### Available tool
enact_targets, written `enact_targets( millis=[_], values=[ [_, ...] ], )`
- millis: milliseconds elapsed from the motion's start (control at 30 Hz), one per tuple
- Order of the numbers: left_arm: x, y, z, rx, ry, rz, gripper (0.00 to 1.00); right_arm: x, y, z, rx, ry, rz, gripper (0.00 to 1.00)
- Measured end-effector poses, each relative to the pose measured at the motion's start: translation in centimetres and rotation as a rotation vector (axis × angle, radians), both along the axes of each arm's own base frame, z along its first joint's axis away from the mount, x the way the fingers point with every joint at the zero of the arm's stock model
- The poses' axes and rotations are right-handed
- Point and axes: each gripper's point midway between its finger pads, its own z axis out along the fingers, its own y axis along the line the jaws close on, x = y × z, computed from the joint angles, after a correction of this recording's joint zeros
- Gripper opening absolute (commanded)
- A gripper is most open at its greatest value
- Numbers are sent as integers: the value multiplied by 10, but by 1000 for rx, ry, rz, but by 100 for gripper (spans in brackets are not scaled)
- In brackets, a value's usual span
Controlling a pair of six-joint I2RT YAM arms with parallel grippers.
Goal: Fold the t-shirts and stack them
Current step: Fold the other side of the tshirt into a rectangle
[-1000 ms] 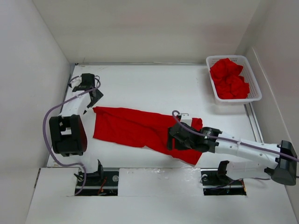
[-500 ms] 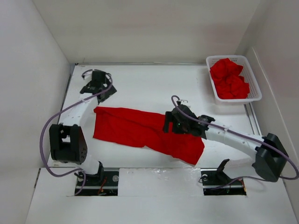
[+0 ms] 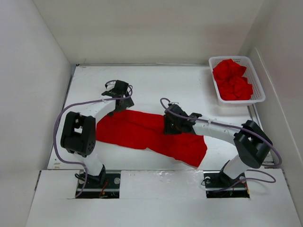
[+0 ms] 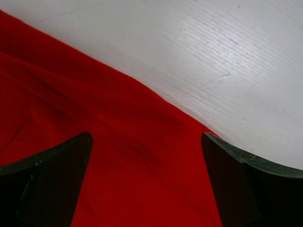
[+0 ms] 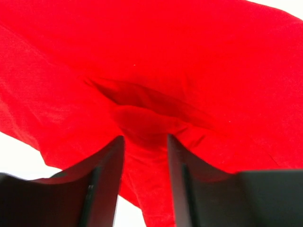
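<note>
One red t-shirt (image 3: 137,132) lies spread and partly folded across the middle of the table. My left gripper (image 3: 121,98) is open and empty over the shirt's far edge. In the left wrist view (image 4: 146,137) its fingers stand wide apart above the red cloth (image 4: 94,142) where it meets the white table. My right gripper (image 3: 171,126) is over the middle of the shirt. In the right wrist view (image 5: 144,142) its fingers are closing on a bunched fold of the shirt (image 5: 142,123). More crumpled red t-shirts (image 3: 231,78) fill the basket.
The white mesh basket (image 3: 259,92) stands at the back right corner. White walls enclose the table on the left, back and right. Both arm bases are bolted at the near edge, with purple cables looping beside the arms.
My left gripper swung from the table's far left to the shirt's far edge. My right gripper moved left and away from the near edge along the shirt.
</note>
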Motion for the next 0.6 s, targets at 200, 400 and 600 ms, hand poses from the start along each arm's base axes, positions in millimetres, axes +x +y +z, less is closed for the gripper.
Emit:
enact_targets(
  millis=[200,400,600],
  values=[
    [-21,7,-19,13,53,19,100,1,3,-9,-19,11,3,24],
    [-25,9,-8,-1,21,31,100,-12,14,-10,-25,9,46,0],
    [-24,9,4,-11,-14,39,100,-18,26,8,-11,-34,87,0]
  ],
)
